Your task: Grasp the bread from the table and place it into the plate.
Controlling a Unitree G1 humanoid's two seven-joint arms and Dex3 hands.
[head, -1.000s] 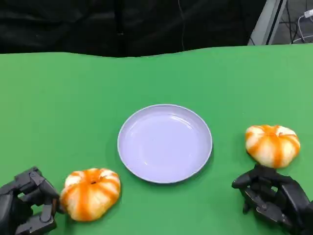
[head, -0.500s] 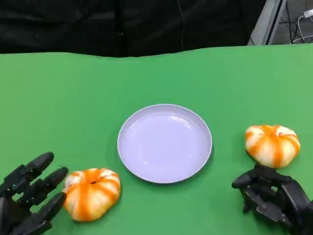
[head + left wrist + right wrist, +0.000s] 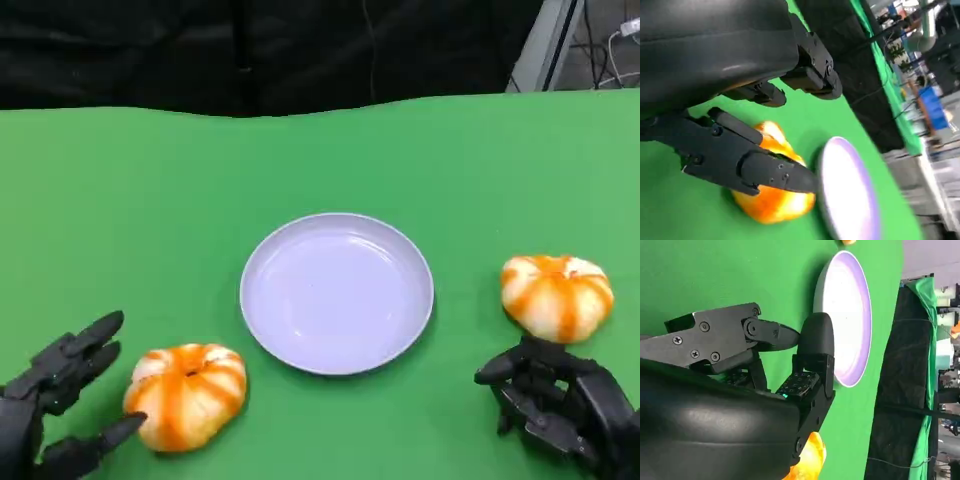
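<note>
Two orange-and-white pumpkin-shaped bread rolls lie on the green table. One roll (image 3: 186, 395) (image 3: 774, 200) sits near the front left, the other roll (image 3: 557, 295) (image 3: 810, 456) at the right. An empty pale lilac plate (image 3: 337, 292) (image 3: 847, 187) (image 3: 847, 315) rests between them. My left hand (image 3: 55, 400) is open just left of the near roll, fingers spread, with one fingertip at the roll's lower edge. My right hand (image 3: 560, 405) sits in front of the right roll with its fingers curled in, holding nothing.
The green table (image 3: 150, 200) ends at a black curtain (image 3: 250, 50) at the back. A metal frame and cables (image 3: 590, 45) stand at the back right.
My left hand went from curled beside the near roll to fingers spread wide, and is still right beside it. The right hand, both rolls and the plate have not moved.
</note>
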